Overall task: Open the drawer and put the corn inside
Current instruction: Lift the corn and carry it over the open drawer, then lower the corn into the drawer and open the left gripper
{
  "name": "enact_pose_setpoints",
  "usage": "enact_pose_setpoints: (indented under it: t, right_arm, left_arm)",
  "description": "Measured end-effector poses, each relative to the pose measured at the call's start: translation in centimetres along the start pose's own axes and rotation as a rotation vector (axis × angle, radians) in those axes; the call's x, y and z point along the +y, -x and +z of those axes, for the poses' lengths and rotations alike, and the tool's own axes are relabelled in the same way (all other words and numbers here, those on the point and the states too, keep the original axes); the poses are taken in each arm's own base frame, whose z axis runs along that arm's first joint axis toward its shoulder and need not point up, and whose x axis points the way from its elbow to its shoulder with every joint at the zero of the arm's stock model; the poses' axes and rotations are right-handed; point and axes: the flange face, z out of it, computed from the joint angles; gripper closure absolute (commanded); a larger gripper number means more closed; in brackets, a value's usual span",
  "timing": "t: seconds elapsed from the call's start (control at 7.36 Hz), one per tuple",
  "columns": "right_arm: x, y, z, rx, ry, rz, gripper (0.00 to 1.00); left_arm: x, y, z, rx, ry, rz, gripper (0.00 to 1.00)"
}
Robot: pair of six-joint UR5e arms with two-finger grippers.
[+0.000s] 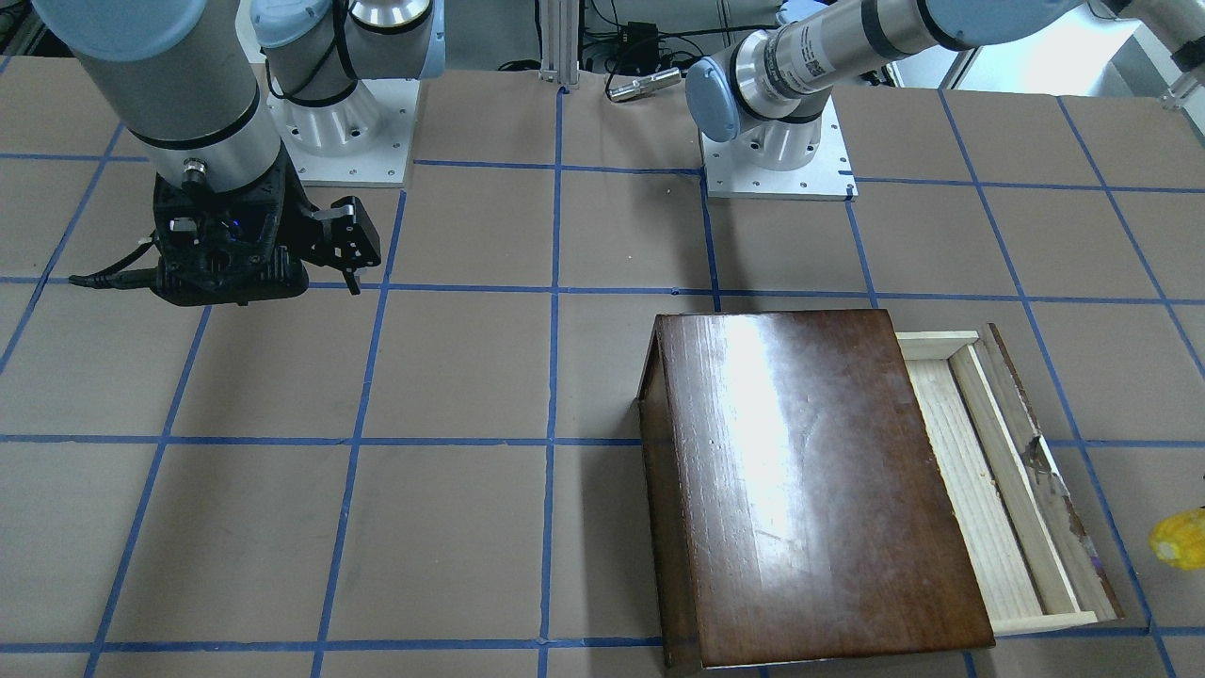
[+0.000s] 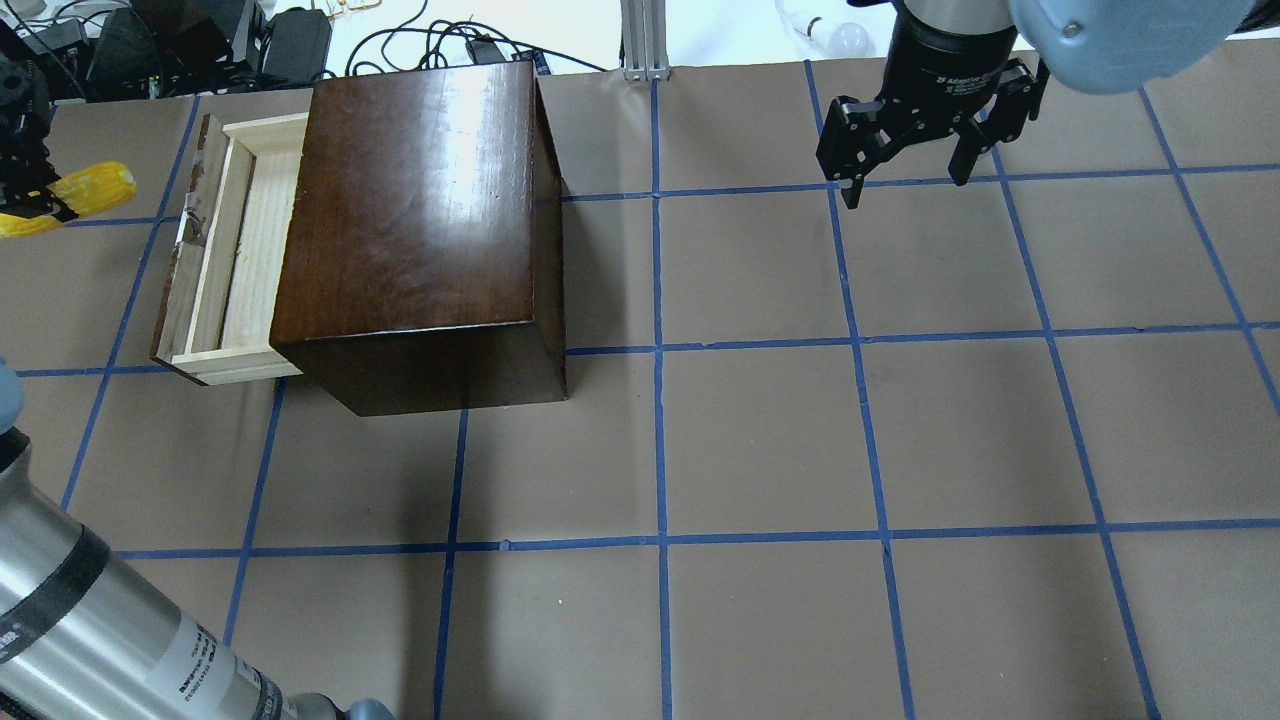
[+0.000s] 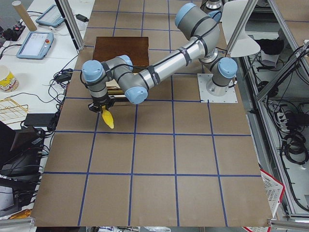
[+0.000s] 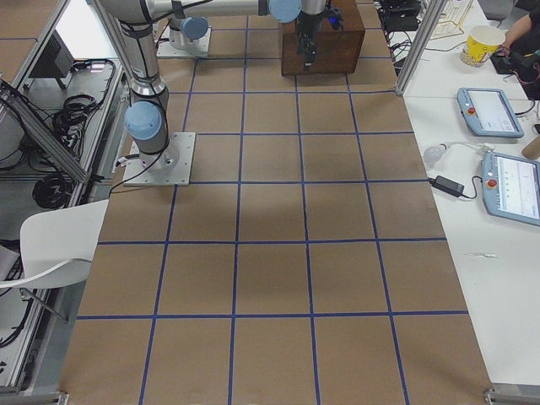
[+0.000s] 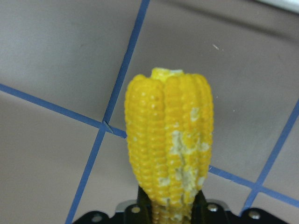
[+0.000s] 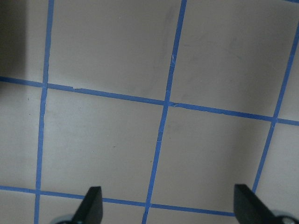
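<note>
I am holding the corn [image 5: 168,144] in the left pincer [image 5: 169,210], which is closed around the middle of the cob, so its length is jutting out on both sides of the fingers. In the side view it is lying roughly level across the pincer and looks clear of the table [image 2: 760,430], though I cannot be sure of the gap.

I am judging the cob to be light and stiff. The bumpy kernels are giving the pads something to bite on, and the pale worn patches on one side make me think the surface is hard rather than soft. The body is round and tapering, and I am gripping it near the middle rather than the end. I am therefore expecting it to swivel or creep in the grip if I swing quickly. A hold nearer the end would be less steady, and this middle hold is keeping the cob crosswise to the fingers.

The drawer [image 2: 262,250] is standing partly pulled out, just beside the left pincer on the cabinet [image 2: 420,200] side. Only a narrow strip is showing, so I am planning to lay the cob lengthways along it.

The right pincer [image 2: 908,185] is hanging wide open and empty, well apart from all this.
</note>
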Motion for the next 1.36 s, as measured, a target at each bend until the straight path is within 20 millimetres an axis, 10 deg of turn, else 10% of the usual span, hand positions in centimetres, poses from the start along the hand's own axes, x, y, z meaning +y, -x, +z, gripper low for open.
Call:
enact_pose_setpoints:
  t: [0.68,1.36]
  right_arm:
    - [0.0,0.0,0.0,0.0,-0.001,0.001,0.0]
    - [0.0,0.0,0.0,0.0,0.0,-0.001,0.0]
  left_arm:
    - [-10.0,-7.5,-6.2,0.089,0.034,-0.717,1.0]
    - [-15.4,-11.1,-1.4,0.191,0.06,-1.038,1.0]
